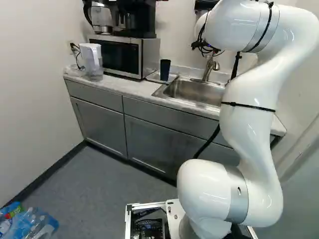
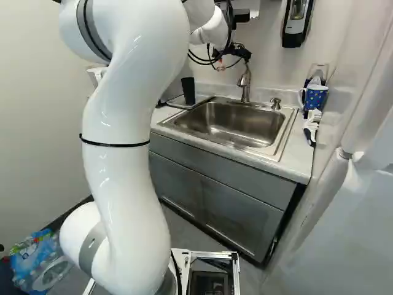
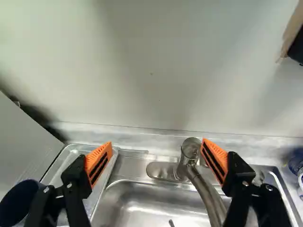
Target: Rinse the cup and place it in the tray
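A kitchenette
Steel sink (image 2: 236, 126) sits ahead at twelve o'clock, microwave (image 1: 119, 55) and coffee maker (image 1: 142, 21) at eleven, cabinets (image 1: 98, 124) beneath.

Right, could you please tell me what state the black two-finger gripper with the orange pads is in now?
Gripper: open wide, holding nothing.

To one side of the tool (image 2: 233, 54), one cup (image 1: 165, 69) is standing on one tray (image 3: 73, 153), with one microwave (image 1: 119, 56) and one pitcher (image 1: 91, 59) sitting farther off; below, one faucet (image 2: 245, 83) is rising at one sink (image 2: 227, 126); opposite, one mug (image 2: 315, 97) is standing.
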Robot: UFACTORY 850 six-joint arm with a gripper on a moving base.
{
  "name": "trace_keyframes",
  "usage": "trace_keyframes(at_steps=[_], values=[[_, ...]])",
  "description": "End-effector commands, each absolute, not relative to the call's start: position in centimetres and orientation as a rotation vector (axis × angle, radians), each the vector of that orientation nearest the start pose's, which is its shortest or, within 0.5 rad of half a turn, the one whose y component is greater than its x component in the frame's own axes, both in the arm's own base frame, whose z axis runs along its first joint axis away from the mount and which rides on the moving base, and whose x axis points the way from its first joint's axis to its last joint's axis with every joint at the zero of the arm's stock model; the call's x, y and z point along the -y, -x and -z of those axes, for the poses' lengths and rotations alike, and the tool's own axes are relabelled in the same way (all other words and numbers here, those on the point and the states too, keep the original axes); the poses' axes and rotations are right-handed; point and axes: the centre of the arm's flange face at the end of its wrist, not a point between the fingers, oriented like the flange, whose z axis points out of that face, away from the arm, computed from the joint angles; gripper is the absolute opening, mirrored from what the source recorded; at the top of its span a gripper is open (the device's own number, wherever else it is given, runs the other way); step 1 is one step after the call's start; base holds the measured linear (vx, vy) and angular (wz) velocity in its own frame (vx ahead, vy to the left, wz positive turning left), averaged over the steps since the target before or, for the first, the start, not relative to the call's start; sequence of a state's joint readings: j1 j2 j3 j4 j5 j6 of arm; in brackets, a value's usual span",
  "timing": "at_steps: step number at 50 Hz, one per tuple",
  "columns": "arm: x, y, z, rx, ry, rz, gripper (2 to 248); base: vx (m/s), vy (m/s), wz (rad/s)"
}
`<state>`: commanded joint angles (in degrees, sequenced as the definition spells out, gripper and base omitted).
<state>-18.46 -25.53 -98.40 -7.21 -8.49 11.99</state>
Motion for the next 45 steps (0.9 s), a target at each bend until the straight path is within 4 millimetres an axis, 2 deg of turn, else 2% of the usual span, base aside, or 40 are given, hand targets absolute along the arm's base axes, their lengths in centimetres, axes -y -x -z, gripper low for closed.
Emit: trace_keyframes(at_steps=[14,23,27,45], values=[[22.3,-66.4,-69.5,-0.578,2.721,1.745,247,0.000,0.000,0.000],[22.2,-66.6,-70.1,-0.555,2.665,1.834,247,0.000,0.000,0.000],[21.7,-66.6,-70.4,-0.538,2.636,1.874,247,0.000,0.000,0.000],[18.9,-65.6,-70.6,-0.491,2.637,1.850,247,0.000,0.000,0.000]])
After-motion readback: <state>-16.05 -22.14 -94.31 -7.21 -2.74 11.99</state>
